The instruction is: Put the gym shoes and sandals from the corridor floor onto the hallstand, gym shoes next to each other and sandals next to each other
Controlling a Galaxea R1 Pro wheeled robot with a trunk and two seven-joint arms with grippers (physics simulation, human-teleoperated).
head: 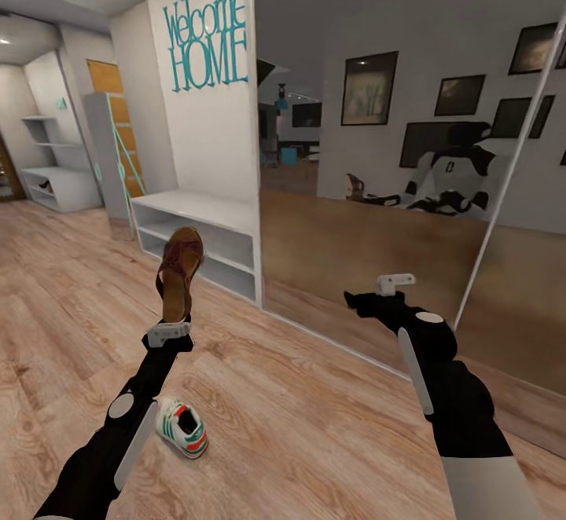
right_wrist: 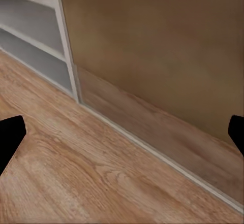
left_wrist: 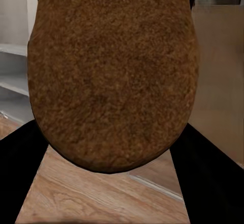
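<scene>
Lay near on the corridor floor: one gym shoe, awaiting pickup. Gripped upright in left end effector, sandal, raised for carrying toward far-left hallstand. Right end effector released, empty.

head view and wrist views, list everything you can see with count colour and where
sandal: 1, dark brown, held upright in left gripper
gym shoe: 1, white with green and red, on floor by left arm
low rack: 1, white, against wall ahead
hallstand: 1, white, far left end of corridor
wall lettering: 1, teal, above low rack
mirror: 1, right wall
floor: light wood planks
left gripper: shut on sandal
right gripper: open, holding nothing
</scene>
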